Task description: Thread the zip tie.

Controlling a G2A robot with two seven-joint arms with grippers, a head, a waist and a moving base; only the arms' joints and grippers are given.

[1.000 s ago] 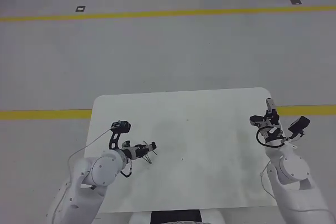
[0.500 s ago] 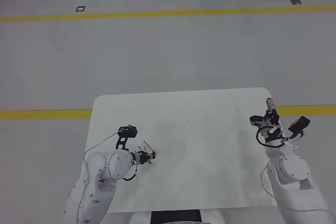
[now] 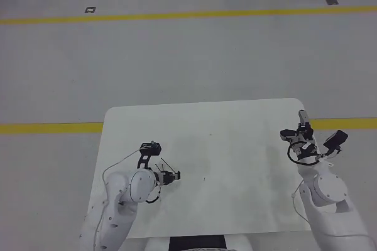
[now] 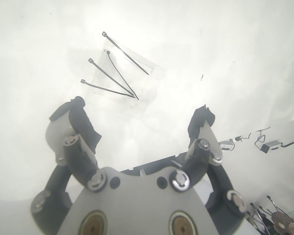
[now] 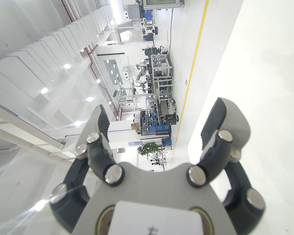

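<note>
Several thin black zip ties (image 4: pixel 117 74) lie loosely fanned on a clear plastic sheet (image 4: pixel 147 86) on the white table. In the top view they are thin dark lines (image 3: pixel 168 168) at the table's left, right by my left gripper (image 3: pixel 171 177). My left gripper (image 4: pixel 142 108) hangs just short of the ties, open, with nothing between its black-padded fingers. My right gripper (image 3: pixel 301 125) stands raised at the table's right edge, far from the ties. It is open and empty (image 5: pixel 159 121), pointing out toward the room.
The white table (image 3: pixel 239 144) stretches bare between the two arms. Its near edge (image 4: pixel 235 140) runs close behind my left gripper, with cables and small parts on the floor beyond. Yellow floor lines (image 3: pixel 50 127) run past the table.
My left arm has shifted rightward and a little toward the near edge, bringing its gripper from over the zip ties to just beside them. The right arm has stayed still.
</note>
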